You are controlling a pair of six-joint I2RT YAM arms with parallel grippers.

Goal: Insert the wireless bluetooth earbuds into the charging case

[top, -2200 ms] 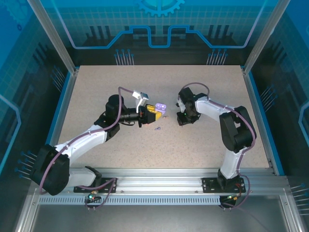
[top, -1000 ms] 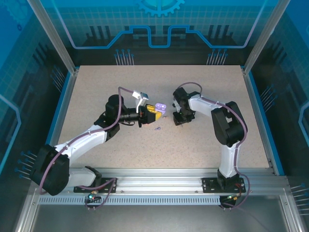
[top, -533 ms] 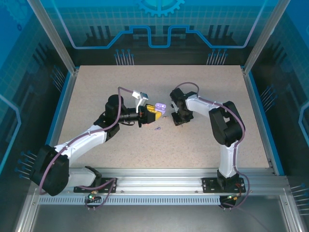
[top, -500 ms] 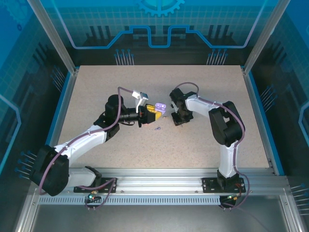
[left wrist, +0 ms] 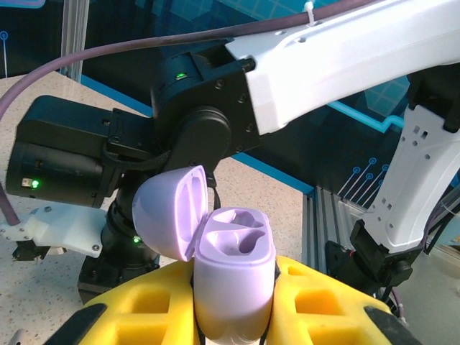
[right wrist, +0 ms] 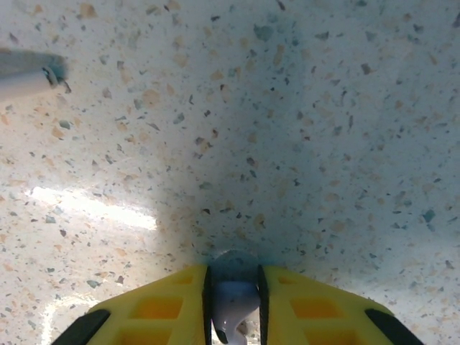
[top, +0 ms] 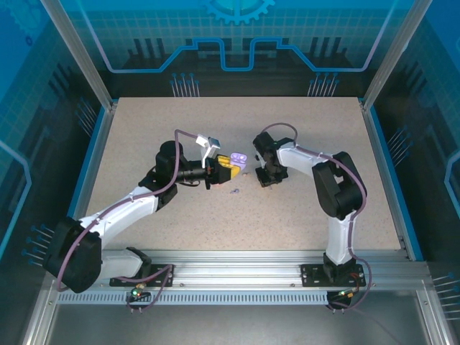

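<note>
a lab robot cell: aluminium frame posts (top: pixel 83 54), blue printed panels (top: pixel 237 36), speckled table (top: pixel 215 223), mounting rail (top: pixel 237 277).

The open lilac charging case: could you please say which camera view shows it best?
The left wrist view: the lilac charging case sits close up, lid raised, both wells visible, clamped in the left hand. In the top external view it is a small speck.
</note>
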